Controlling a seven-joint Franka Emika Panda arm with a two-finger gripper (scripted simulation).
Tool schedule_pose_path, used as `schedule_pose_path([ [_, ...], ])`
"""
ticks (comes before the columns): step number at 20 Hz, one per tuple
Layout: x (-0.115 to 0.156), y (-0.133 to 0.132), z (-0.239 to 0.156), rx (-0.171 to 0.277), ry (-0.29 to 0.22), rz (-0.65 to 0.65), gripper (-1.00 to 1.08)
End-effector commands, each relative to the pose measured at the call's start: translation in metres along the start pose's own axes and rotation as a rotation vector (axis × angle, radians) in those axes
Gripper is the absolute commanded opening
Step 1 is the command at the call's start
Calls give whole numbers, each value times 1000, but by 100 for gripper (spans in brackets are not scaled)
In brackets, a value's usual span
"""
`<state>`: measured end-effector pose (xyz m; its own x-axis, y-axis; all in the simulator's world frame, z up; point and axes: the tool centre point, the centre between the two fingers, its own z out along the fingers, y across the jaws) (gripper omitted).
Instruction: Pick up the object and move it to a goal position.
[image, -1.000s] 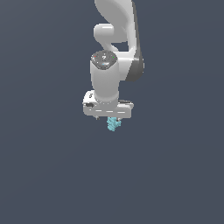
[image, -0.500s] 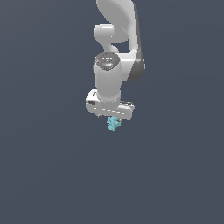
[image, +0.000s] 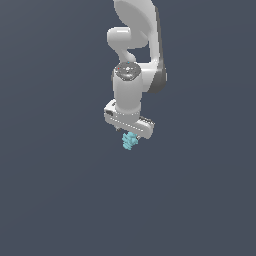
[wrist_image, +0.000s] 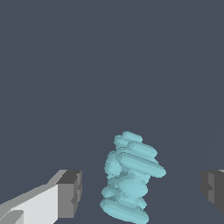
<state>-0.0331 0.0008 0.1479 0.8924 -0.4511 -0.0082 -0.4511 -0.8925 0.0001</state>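
Exterior: we see the object (image: 129, 141) just under the gripper (image: 131, 137) — wrist view alone shows fingers (wrist_image: 70, 193) spread wide, gaps either side — released.

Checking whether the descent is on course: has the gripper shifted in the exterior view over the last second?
Yes. The gripper has slid slightly toward the exterior view's right and turned a little; the object on the floor has stayed put, with no fixed landmark beyond it.

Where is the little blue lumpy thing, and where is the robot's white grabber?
object (wrist_image: 130, 179): wrist view, on the middle of its stacked cyan lumps.
gripper (image: 131, 138): exterior view, midway between its fingertips, just above the object.
fingers (wrist_image: 70, 192): wrist view, on the dark pad of one finger.
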Motion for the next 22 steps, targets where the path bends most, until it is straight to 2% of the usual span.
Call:
schedule_pose_path([
  [1,-6,0,4,0,2,64,100],
  [12,-29,1,17,1,7,279,100],
  [22,-35,2,21,1,8,343,100],
])
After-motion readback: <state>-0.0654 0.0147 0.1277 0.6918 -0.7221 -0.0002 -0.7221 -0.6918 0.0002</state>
